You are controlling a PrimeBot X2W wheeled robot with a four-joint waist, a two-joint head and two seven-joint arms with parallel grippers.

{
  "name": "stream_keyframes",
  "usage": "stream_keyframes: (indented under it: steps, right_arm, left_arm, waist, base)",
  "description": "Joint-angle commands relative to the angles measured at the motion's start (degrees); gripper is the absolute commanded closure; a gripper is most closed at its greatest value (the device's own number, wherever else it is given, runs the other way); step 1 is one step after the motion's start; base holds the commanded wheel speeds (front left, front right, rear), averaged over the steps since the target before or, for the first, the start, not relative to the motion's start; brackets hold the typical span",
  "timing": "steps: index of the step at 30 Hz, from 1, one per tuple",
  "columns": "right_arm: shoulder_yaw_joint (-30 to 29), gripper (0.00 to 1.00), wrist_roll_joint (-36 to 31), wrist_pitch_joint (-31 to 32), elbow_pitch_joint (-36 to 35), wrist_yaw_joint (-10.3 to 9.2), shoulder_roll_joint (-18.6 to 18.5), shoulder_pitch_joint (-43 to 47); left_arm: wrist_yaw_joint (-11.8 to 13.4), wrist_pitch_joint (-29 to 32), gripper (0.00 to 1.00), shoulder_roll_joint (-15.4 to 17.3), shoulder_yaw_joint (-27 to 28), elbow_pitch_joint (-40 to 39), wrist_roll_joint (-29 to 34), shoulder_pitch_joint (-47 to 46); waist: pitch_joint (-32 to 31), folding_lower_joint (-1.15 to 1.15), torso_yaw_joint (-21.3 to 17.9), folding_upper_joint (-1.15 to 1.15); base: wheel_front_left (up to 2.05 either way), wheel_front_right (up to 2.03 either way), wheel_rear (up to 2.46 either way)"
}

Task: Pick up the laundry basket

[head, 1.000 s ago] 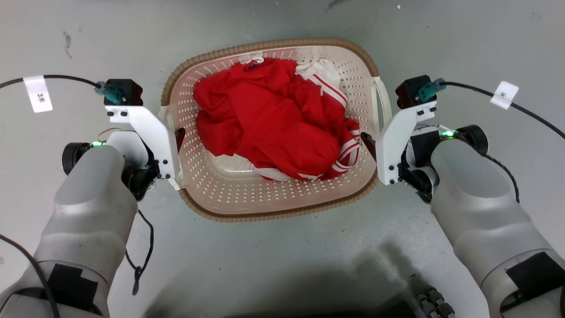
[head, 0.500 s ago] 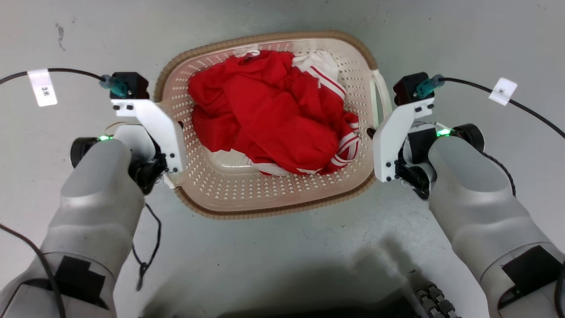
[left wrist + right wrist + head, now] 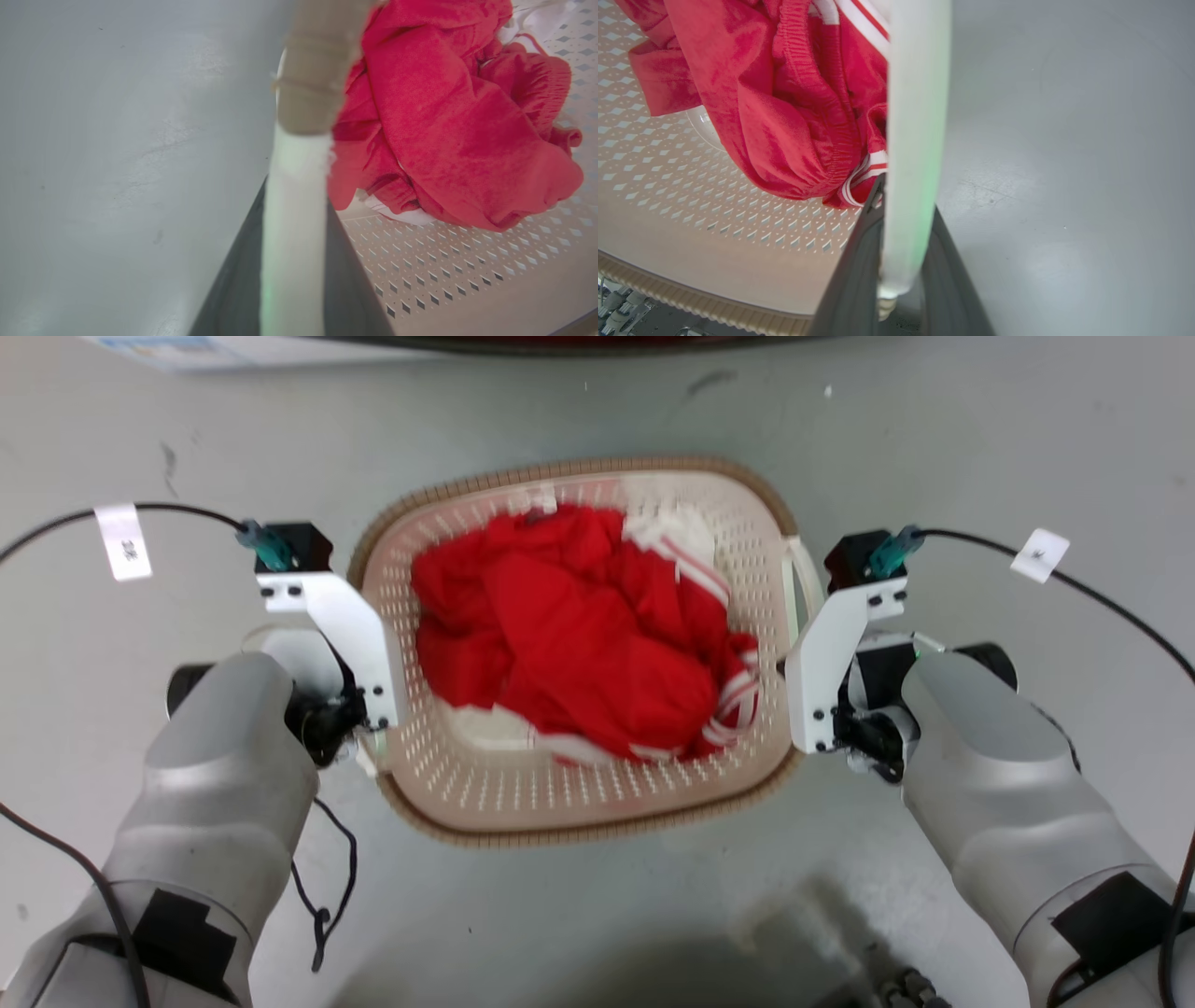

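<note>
The laundry basket point(image 3: 523, 784) is cream-white and perforated, with a brown woven-look rim, and sits in the middle of the head view between my arms. Red clothes with white stripes point(image 3: 579, 644) lie bunched inside it. My left gripper point(image 3: 372, 709) is at the basket's left side. In the left wrist view my left gripper point(image 3: 294, 200) has its dark fingers point(image 3: 233, 289) closed on the white handle point(image 3: 292, 242). My right gripper point(image 3: 792, 695) is at the right side. My right gripper point(image 3: 906, 196) pinches the right handle point(image 3: 913, 116) between its fingers point(image 3: 952, 289).
Grey floor point(image 3: 597, 915) lies all around the basket. A white panel with a blue label point(image 3: 187, 347) and a dark edge run along the top of the head view. Black cables with white tags point(image 3: 121, 541) trail from both wrists. Part of my base point(image 3: 901, 980) shows at the bottom.
Both grippers have come in tighter against the basket's sides. The whole head picture has shifted and blurred, so the camera moved; whether the basket has risen off the floor is unclear.
</note>
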Motion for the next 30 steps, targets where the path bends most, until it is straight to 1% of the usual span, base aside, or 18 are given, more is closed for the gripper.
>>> stream_keyframes:
  steps: [1, 13, 24, 30]
  right_arm:
    - [0.7, 1.0, 0.6, 1.4, 0.0, -0.02, -0.3, 0.7]
    - [4.2, 1.0, 7.7, 13.6, -0.1, -0.01, -0.1, 5.6]
    - [6.2, 1.0, 12.2, 20.3, 1.0, 0.0, 0.0, 9.6]
    - [7.2, 1.0, 13.6, 23.5, 1.7, 0.0, 0.0, 11.7]
  left_arm:
    - [0.0, 1.1, 1.0, 0.1, -0.4, 0.1, -0.7, 0.9]
    - [0.0, 11.6, 1.0, -1.0, -3.4, 0.4, -6.0, 5.9]
    - [-0.1, 19.9, 1.0, -2.0, -4.6, 0.7, -10.8, 10.8]
    - [-0.1, 21.9, 1.0, -2.3, -5.4, 0.8, -12.3, 13.1]
  waist:
    - [-2.8, 0.0, 0.2, 0.0]
    - [-16.9, 0.0, 0.2, 0.0]
    - [-28.6, 0.0, 0.6, 0.0]
    - [-34.2, 0.0, 0.5, 0.0]
  base:
    - [0.0, 0.0, 0.0]
    - [0.0, 0.0, 0.0]
    - [0.0, 0.0, 0.0]
    - [0.0, 0.0, 0.0]
